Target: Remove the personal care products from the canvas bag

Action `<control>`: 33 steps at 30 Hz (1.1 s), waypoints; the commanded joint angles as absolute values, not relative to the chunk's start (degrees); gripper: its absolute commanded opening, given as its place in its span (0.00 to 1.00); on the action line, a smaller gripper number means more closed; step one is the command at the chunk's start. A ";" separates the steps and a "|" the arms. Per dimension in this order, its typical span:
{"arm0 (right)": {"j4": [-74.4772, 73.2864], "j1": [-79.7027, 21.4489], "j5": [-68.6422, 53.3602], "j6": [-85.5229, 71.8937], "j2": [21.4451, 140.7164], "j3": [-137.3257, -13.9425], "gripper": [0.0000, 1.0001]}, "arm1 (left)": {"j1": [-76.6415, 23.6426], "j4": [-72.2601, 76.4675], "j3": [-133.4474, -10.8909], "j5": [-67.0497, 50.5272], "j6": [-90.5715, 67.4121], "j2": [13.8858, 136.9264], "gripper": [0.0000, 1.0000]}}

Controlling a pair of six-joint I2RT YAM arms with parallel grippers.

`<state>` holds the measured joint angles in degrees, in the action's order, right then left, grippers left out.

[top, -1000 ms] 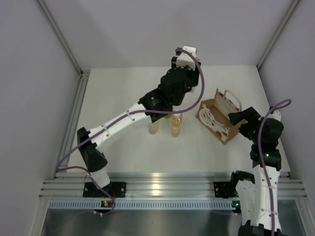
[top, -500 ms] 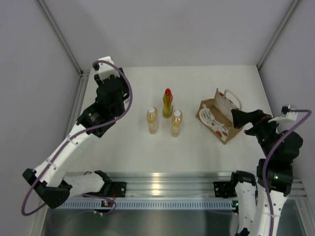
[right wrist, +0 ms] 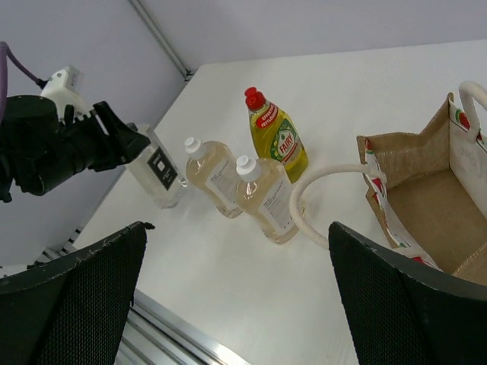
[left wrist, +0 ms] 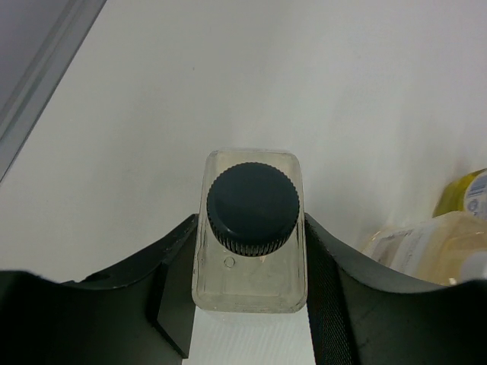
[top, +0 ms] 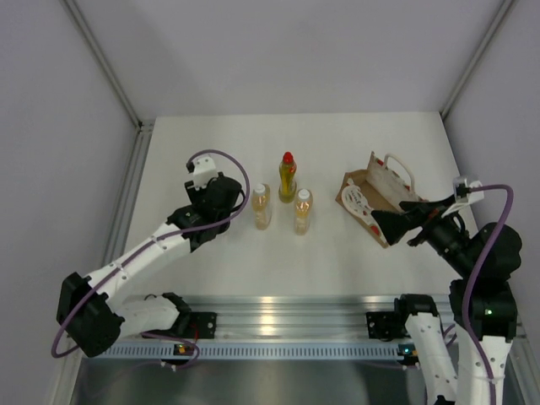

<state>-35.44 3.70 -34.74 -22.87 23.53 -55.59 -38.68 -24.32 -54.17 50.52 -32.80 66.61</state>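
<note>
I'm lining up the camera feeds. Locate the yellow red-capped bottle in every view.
Top external: yellow bottle slightly above centre, upright.
Left wrist: only a yellow sliver at the right edge.
Right wrist: upper centre.
Shared landmark: the amber bottle beside it, seen in all three views.

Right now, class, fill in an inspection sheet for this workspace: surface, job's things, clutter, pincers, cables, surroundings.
Surface: white table, no spills seen.
Job's things: yellow bottle and amber bottles stand upright together outside the canvas bag. The clear bottle is also out and tilted. The visible part of the bag's inside holds nothing.
Clutter: nothing seen.
Pincers: left pincer is shut on the clear bottle. Right pincer is open and holds nothing, near the bag.
Cables: purple cables loop over both arms, clear of the bottles.
Surroundings: grey walls; metal rail at the near edge.
</note>
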 commanded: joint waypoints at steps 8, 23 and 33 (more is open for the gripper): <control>-38.50 2.02 -33.93 -21.01 23.47 -58.54 0.99 | -40.86 -17.31 -47.02 58.44 -45.79 61.95 0.00; -38.67 2.02 -32.78 -20.83 23.03 -57.04 0.99 | -45.35 -17.23 -44.74 61.96 -46.49 66.09 0.49; -38.94 2.02 -31.82 -20.04 23.12 -56.87 0.99 | -47.99 -17.49 -44.12 62.14 -45.88 63.55 0.84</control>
